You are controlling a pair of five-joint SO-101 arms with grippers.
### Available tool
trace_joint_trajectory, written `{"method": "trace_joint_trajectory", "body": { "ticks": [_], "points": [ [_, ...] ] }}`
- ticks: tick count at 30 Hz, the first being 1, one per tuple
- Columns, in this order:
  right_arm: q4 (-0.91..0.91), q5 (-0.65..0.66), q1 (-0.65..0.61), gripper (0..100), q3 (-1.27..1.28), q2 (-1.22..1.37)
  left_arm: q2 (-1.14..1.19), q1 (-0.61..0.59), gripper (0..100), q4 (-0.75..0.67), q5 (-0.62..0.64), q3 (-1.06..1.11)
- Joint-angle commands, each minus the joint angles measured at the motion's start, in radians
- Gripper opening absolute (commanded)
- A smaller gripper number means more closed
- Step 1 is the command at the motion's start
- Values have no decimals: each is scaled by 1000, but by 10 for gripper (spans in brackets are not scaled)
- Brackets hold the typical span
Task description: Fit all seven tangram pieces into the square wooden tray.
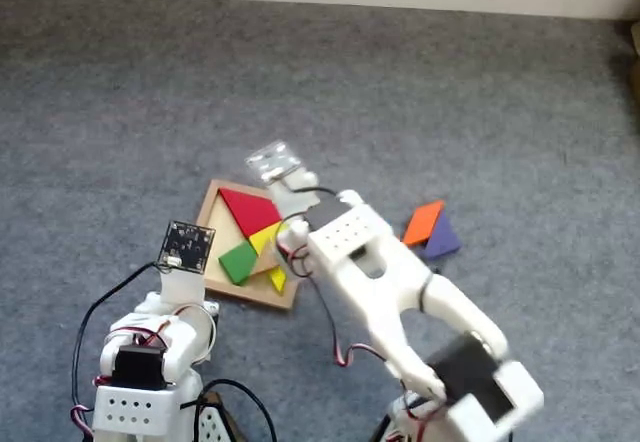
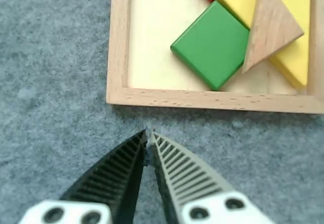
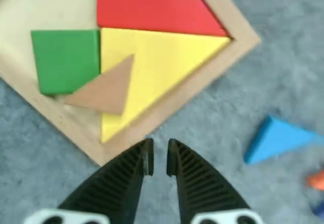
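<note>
The square wooden tray (image 1: 249, 296) (image 2: 202, 100) (image 3: 243, 44) holds a red triangle (image 3: 152, 6), a yellow triangle (image 3: 162, 57) and a green square (image 2: 212, 44). A bare wooden triangle (image 2: 271, 26) (image 3: 104, 89) lies loosely over the yellow and green pieces. My left gripper (image 2: 149, 135) is shut and empty, over the carpet just outside one tray edge. My right gripper (image 3: 157, 155) is open by a narrow gap, empty, just off a tray corner. A blue triangle (image 3: 281, 138) lies on the carpet beside it. Orange (image 1: 424, 222) and purple (image 1: 442, 239) pieces lie to the tray's right.
Grey carpet covers the whole table. The right arm (image 1: 400, 282) stretches over the tray's right side and hides part of it. The left arm (image 1: 150, 362) stands at the tray's near-left edge. Cables (image 1: 340, 347) trail between the arm bases.
</note>
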Motion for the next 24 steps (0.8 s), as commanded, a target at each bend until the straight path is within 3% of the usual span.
{"method": "trace_joint_trajectory", "body": {
  "ticks": [1, 7, 24],
  "points": [
    [102, 8, 82, 63, -58, -217, -45, 24, 15, 8, 8, 21],
    [219, 8, 209, 63, 125, -533, -45, 24, 15, 8, 8, 21],
    [183, 15, 538, 63, 711, -1222, -45, 67, 15, 8, 6, 21]
  ]
}}
